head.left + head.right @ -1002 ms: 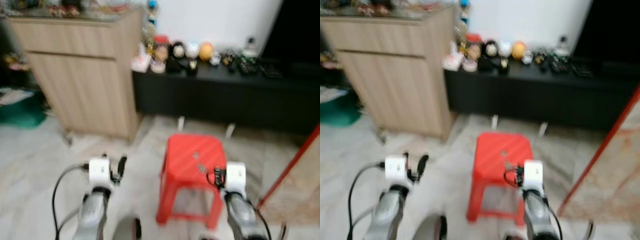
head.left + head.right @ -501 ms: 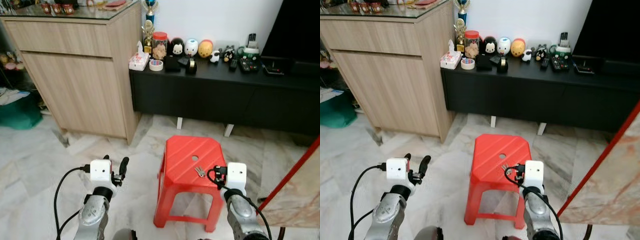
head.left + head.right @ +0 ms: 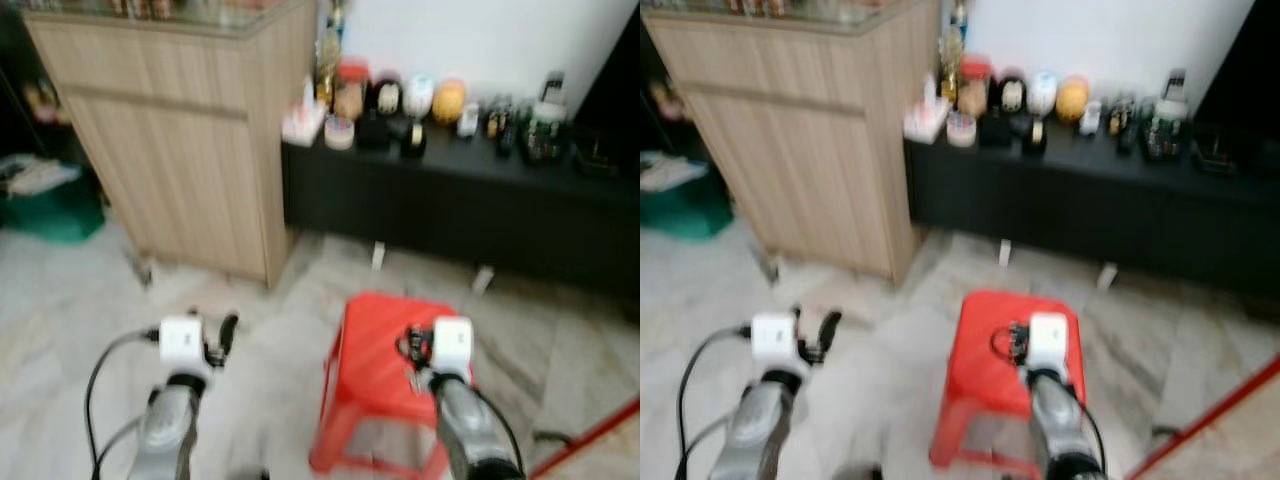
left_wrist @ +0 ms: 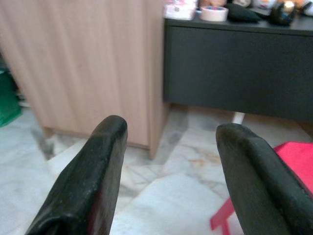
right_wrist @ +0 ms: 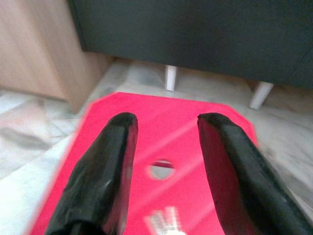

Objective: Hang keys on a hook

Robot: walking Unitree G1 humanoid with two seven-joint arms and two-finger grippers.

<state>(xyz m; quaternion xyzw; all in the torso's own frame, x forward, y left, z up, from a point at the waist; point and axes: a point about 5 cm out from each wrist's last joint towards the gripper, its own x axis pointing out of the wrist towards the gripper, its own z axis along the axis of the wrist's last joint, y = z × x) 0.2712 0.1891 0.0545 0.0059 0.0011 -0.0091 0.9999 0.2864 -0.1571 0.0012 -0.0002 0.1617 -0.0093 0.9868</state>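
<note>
right gripper (image 5: 166,147) over red stool (image 5: 146,122), fingers apart, keys (image 5: 164,225) below | left gripper (image 4: 168,161) fingers apart above marble floor (image 4: 161,171) | wooden cabinet (image 3: 190,130), black counter (image 3: 480,200) ahead

1 stool (image 3: 385,345), 1 keys (image 5: 164,223)

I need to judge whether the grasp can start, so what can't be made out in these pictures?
- Small silver keys on the red plastic stool: blurred and cut by the right wrist view's edge.
- Right gripper, fingers apart, hangs above them; contact can't be judged.
- Small items on the black cabinet: blurred in the eye views.
- A hook: nowhere identifiable.
</note>
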